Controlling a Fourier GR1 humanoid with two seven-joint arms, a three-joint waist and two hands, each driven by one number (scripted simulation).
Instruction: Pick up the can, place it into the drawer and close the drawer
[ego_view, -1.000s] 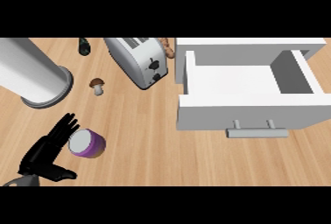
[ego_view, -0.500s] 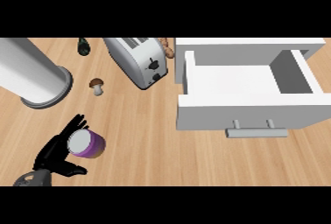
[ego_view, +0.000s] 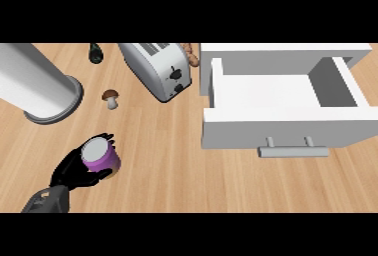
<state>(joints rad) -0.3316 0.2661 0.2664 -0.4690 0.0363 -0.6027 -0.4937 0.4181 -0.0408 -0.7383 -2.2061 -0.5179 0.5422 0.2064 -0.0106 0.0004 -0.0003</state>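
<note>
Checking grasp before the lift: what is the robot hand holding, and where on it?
The left robot hand holds the purple can, fingers curled round its side wall; the white top stays uncovered.

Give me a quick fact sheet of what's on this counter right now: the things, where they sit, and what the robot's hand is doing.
Can: purple can with a white lid, lower left of the counter
Left hand: left hand curled round the can
Right hand: not in view
Drawer: white drawer at the right, pulled open, nothing visible inside
Drawer handle: grey handle on the front panel
Toaster: silver toaster left of the drawer
Mushroom: small mushroom between the toaster and a large grey cylinder
Surface: wooden counter
</note>
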